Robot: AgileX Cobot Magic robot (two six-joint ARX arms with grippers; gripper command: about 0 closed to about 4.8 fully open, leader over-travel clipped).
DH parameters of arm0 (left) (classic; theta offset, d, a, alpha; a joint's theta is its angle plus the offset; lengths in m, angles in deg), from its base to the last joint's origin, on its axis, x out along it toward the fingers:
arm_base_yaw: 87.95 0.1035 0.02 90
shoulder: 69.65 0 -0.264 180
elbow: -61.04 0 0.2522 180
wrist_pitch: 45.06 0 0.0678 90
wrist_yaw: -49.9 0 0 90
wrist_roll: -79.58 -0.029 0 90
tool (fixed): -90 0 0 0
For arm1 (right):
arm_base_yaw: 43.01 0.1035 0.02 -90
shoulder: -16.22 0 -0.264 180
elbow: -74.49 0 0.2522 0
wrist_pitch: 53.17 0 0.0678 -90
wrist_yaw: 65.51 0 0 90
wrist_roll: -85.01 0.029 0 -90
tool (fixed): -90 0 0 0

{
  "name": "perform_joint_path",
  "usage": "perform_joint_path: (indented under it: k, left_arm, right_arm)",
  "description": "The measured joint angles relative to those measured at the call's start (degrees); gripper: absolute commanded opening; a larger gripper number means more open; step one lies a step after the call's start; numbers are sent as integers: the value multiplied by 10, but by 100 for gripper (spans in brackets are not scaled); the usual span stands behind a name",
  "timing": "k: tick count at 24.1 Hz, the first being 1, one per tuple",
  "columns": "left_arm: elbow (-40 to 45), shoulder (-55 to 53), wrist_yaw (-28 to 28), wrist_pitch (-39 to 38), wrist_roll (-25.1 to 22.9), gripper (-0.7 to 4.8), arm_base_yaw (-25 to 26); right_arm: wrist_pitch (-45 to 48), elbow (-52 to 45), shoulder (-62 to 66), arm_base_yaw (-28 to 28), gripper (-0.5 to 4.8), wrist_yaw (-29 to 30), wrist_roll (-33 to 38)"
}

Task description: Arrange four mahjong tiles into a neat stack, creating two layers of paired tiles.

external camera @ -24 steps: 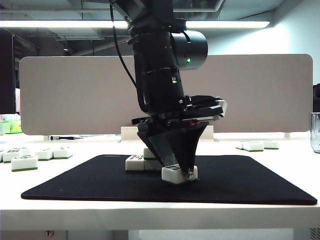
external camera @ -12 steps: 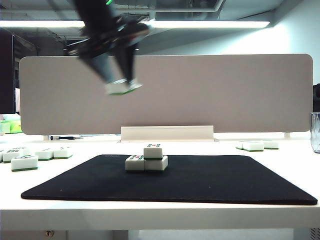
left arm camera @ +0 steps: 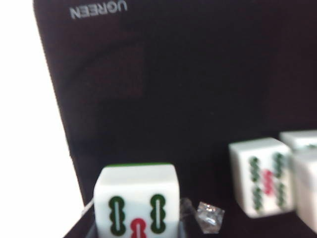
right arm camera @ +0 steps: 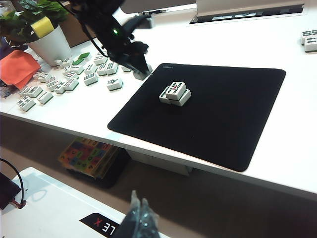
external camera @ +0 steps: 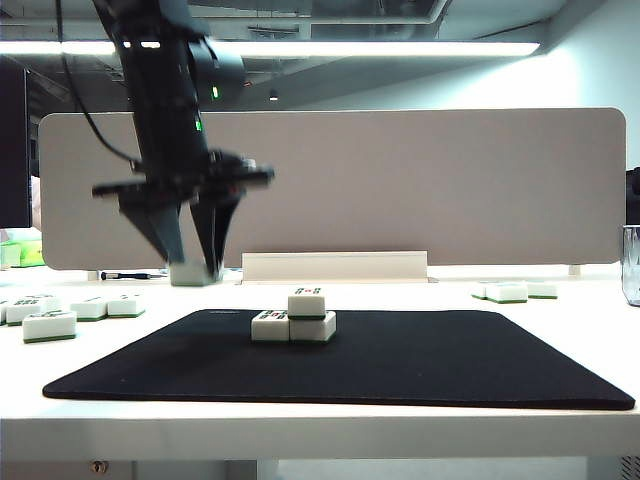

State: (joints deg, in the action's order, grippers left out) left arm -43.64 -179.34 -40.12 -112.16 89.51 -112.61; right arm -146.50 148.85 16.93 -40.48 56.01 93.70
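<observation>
— So, what sits nearest on the black mat (external camera: pixel 430 370)?
— Three mahjong tiles (external camera: pixel 296 318): two side by side, one resting on top.
— And the fourth tile (left arm camera: pixel 136 204)?
— Clamped in the left pincer (external camera: pixel 196 272), which hangs above the mat's far-left edge, left of the stack.
— The right pincer (right arm camera: pixel 138 218)?
— Off the tabletop's near side, well apart; its dark tips appear pressed together.
— Farther back?
— Loose tiles (external camera: pixel 50 318) on the tabletop (external camera: pixel 320 430).

black mat (external camera: pixel 450 365) mostly bare, three-tile stack (external camera: pixel 296 318) mid-mat (loose tiles (external camera: pixel 60 315) off-mat)
</observation>
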Motion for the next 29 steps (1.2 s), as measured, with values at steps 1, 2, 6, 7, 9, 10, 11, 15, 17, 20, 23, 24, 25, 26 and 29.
perform_joint_path:
  k: [1, 2, 6, 7, 9, 10, 11, 15, 17, 20, 23, 24, 25, 26, 29]
  left_arm:
    - [0, -19, 0, 6, 0, 147, 1]
    - [0, -26, 0, 8, 0, 147, 2]
    - [0, -52, 0, 27, 0, 147, 1]
    - [0, -56, 0, 30, 0, 147, 1]
    - [0, -64, 0, 34, 0, 148, 1]
    - [0, -69, 0, 33, 0, 151, 2]
    - [0, -69, 0, 34, 0, 166, 2]
    - [0, -69, 47, 34, 0, 256, 2]
    - [0, -69, 81, 27, 0, 257, 1]
    - [0, -69, 86, 5, -4, 346, 1]
    - [0, -59, 35, -8, -45, 346, 1]
    - [0, -49, 12, -7, -66, 346, 1]
    - [0, -35, -7, -7, -92, 346, 2]
    - [0, -22, -12, -8, -120, 346, 2]
    - [0, 4, -12, -10, -220, 345, 1]
  right_arm:
    - [0, 0, 0, 0, -1, 0, 0]
    - [0, 0, 0, 0, -1, 0, 0]
    - [0, 0, 0, 0, -1, 0, 0]
    - [0, 0, 0, 0, -1, 0, 0]
    - [0, 0, 0, 0, -1, 0, 0]
    - [0, 0, 0, 0, -1, 0, 0]
    - [0, 0, 0, 0, -1, 0, 0]
    - [0, 0, 0, 0, -1, 0, 0]
    - [0, 0, 0, 0, -1, 0, 0]
    - [0, 0, 0, 0, -1, 0, 0]
    - [0, 0, 0, 0, -1, 0, 0]
    - [0, 0, 0, 0, -1, 0, 0]
    - [0, 0, 0, 0, -1, 0, 0]
    - [0, 0, 0, 0, -1, 0, 0]
    - [0, 0, 0, 0, -1, 0, 0]
